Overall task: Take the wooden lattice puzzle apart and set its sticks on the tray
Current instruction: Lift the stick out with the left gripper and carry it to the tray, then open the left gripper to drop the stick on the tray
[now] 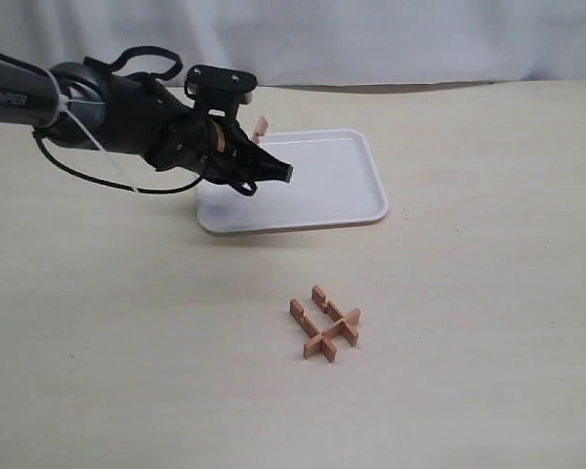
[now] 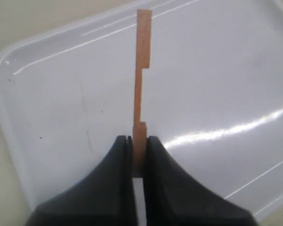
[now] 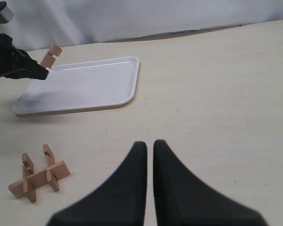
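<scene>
My left gripper (image 1: 270, 156) hangs over the near left part of the white tray (image 1: 322, 186), shut on one end of a notched wooden stick (image 2: 142, 70). The stick juts out past the fingertips above the tray (image 2: 217, 70) and shows one long notch. The rest of the wooden lattice puzzle (image 1: 325, 324) lies on the table in front of the tray, three sticks still interlocked. In the right wrist view it lies off to one side as the puzzle (image 3: 37, 175). My right gripper (image 3: 149, 143) is shut with nothing in it, above bare table and well apart from the puzzle.
A pale wooden table (image 1: 488, 293) spreads all around, and a white curtain (image 1: 371, 39) closes off the back. The left arm's black cable (image 1: 88, 176) loops above the table to the left of the tray.
</scene>
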`<state>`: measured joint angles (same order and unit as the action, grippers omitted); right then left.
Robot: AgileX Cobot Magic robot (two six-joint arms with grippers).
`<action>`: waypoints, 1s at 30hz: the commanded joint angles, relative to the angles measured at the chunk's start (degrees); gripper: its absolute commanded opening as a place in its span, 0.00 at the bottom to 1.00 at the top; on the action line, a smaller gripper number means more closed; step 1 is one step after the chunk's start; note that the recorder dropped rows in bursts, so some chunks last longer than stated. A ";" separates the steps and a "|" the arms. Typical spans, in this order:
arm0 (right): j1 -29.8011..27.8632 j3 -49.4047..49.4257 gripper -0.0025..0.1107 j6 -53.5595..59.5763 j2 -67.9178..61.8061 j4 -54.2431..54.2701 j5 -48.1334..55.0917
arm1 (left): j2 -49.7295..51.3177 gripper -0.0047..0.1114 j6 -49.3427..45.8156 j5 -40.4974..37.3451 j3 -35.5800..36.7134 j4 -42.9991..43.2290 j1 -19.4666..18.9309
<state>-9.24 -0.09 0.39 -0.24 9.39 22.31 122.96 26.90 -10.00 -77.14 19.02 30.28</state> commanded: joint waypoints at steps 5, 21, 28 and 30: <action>0.08 0.09 0.06 0.38 0.24 0.20 -0.12 | 1.64 0.11 0.56 -1.78 -1.00 -0.67 0.35; 0.08 0.09 0.06 0.38 0.24 0.20 -0.12 | -8.91 0.57 -4.30 -14.06 -1.00 -1.94 1.55; 0.08 0.09 0.06 0.38 0.24 0.20 -0.12 | -15.36 0.57 -16.33 -30.48 -1.00 -2.81 9.27; 0.08 0.09 0.06 0.38 0.24 0.20 -0.12 | -15.36 0.57 -19.39 -35.17 -1.00 -5.38 11.55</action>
<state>-9.24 -0.09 0.39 -0.24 9.39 22.31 108.04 12.05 -38.06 -77.88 16.73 38.82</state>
